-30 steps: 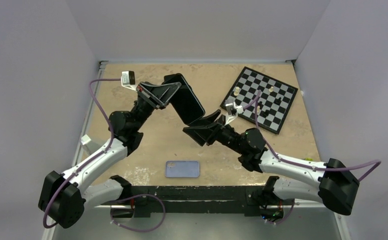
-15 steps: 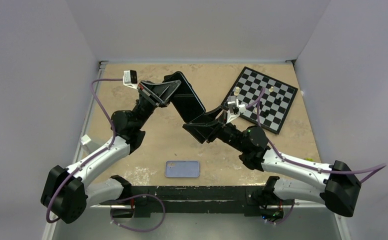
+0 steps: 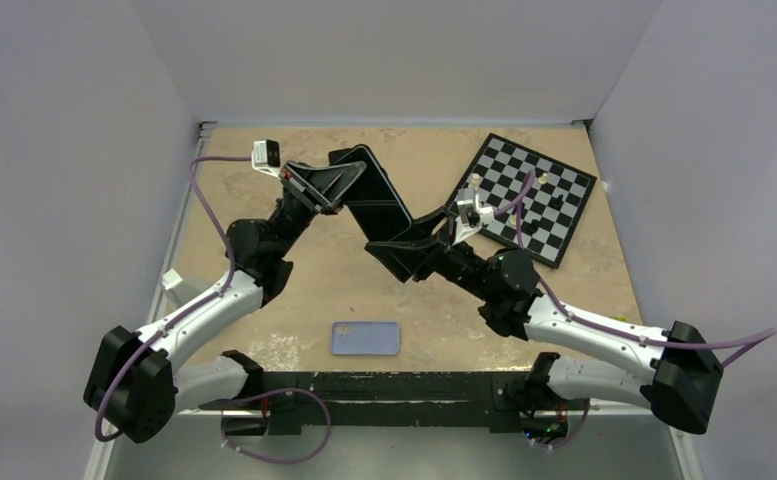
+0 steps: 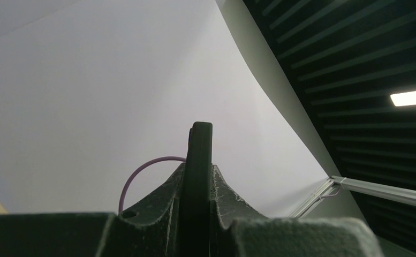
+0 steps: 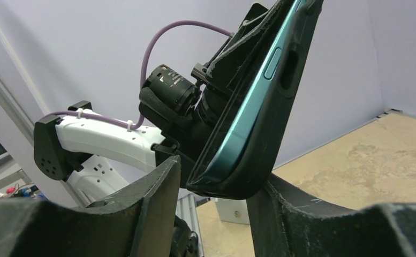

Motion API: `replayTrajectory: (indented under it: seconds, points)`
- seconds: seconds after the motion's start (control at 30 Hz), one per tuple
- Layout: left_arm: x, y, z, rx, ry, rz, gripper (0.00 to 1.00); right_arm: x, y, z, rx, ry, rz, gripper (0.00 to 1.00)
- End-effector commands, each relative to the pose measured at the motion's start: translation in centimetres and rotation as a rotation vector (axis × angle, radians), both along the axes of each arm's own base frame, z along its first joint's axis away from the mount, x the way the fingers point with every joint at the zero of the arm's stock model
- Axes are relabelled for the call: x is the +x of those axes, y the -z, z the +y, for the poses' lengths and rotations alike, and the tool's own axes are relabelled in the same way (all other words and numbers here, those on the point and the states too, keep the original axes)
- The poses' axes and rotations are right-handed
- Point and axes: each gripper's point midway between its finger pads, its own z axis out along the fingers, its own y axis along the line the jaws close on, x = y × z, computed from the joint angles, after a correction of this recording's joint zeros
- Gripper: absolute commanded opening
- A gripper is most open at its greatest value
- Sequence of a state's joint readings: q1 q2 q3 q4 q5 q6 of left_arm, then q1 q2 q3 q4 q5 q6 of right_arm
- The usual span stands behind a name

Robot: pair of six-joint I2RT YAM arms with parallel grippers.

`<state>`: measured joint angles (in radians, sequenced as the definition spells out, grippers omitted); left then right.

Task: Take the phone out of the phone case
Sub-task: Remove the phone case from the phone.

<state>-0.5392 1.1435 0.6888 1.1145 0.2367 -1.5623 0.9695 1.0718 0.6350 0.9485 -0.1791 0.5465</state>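
Cased phone (image 3: pixel 379 200) up in the air over mid-table, one arm at each end.
Left gripper (image 3: pixel 352 176) is clamped on its far end. Right gripper (image 3: pixel 389 248) fingers straddle the near corner; can't tell if they're pinching. A teal side band with a pill button sits beside an oval cutout in the black phone case (image 5: pixel 272 118). Lavender-blue slab (image 3: pixel 365 338) lies flat, near-centre. Chessboard (image 3: pixel 529 195) far right. Left wrist motor label unreadable.

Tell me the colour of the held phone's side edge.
Teal, on the phone in its black case; clearest in the right wrist view.
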Motion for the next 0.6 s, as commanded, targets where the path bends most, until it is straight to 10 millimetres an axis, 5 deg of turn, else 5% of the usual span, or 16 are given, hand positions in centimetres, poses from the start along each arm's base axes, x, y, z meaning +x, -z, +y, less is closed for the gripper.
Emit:
replayTrajectory:
  seconds: [0.0, 0.23, 0.33, 0.57]
  points:
    - [-2.6, -4.2, 1.6, -0.109, 0.018, -0.131, 0.00, -0.3, -2.2, 0.0, 0.028, -0.001, -0.052, 0.47]
    - [-2.3, -3.2, 1.6, -0.101, 0.045, -0.010, 0.00, 1.8, 0.7, 0.7, -0.108, 0.099, -0.071, 0.21]
    - [-2.2, -1.6, 1.4, -0.062, 0.066, 0.120, 0.00, 3.1, 1.9, 0.3, -0.185, 0.193, -0.121, 0.00]
    - [-3.7, -0.9, 0.8, -0.097, 0.234, 0.205, 0.00, 6.2, 5.1, -1.5, -0.427, 0.424, -0.310, 0.00]
